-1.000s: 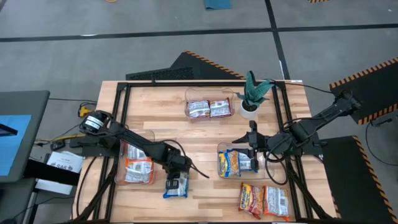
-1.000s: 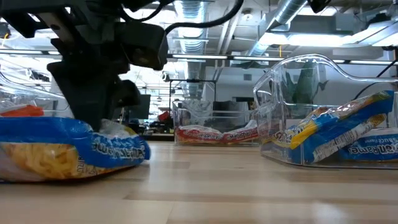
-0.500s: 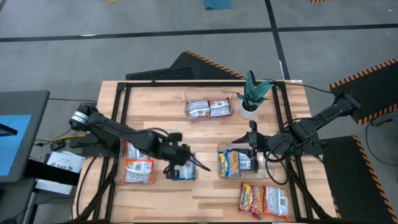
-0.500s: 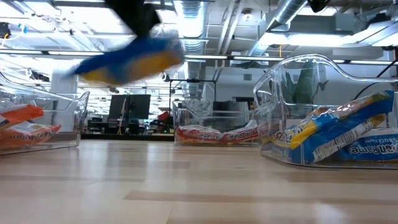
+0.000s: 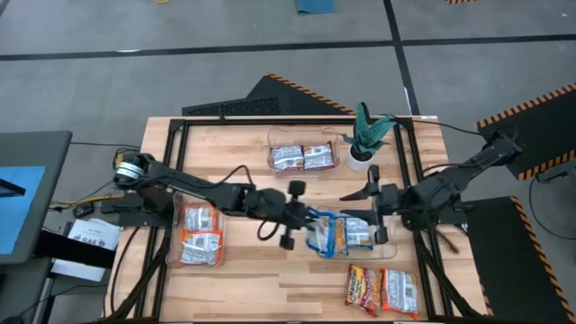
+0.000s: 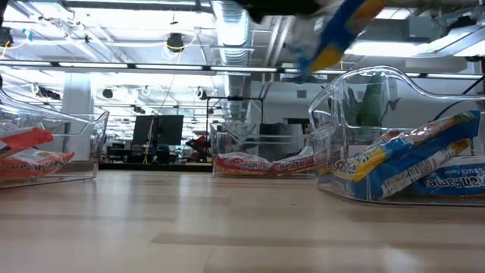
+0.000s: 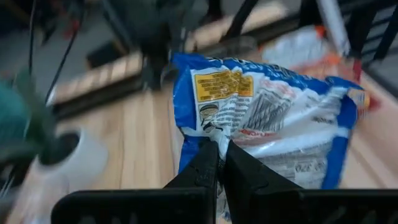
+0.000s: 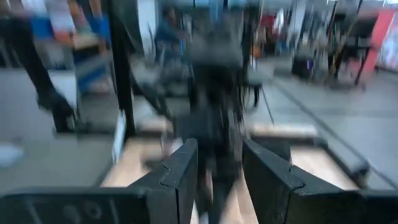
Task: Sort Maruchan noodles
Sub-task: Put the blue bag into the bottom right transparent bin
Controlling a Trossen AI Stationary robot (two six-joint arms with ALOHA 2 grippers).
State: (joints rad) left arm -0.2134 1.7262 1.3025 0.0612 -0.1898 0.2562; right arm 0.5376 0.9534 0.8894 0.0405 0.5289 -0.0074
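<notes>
A blue Maruchan noodle packet point(image 5: 321, 234) point(image 7: 267, 118) hangs in the air at the left rim of the clear bin point(image 5: 389, 245), which has blue packets lying in it. My left gripper point(image 5: 303, 220) point(image 7: 219, 149) is shut on that packet. In the low view the packet point(image 6: 341, 26) shows high above the table. My right gripper point(image 5: 355, 205) point(image 8: 216, 177) hovers open above the same bin, with nothing between its fingers. Orange and red packets point(image 5: 200, 236) lie in the left bin. Whitish-red ones point(image 5: 301, 157) lie in the far bin. Two red packets point(image 5: 382, 290) lie flat on the table at the near right. My left gripper pinches the blue packet between its two fingers at one end edge point(image 7: 214, 138). The fingers come from the table's left, slanting slightly down. The packet sticks out beyond the fingertips toward the table's right, crumpled and lifted clear of the table.
A potted green plant point(image 5: 364, 137) stands at the far right, beside the far bin point(image 5: 273, 148). The left bin point(image 5: 173, 243) sits near the left edge. A black frame point(image 5: 270, 120) runs around the tabletop. Bare wood lies in the middle and near left.
My left gripper has lifted the blue packet off the table beside the left bin and carried it up and toward the table's right, as far as the bin of blue packets, turning its wrist on the way. My right gripper has risen a little and tipped up above that bin.
</notes>
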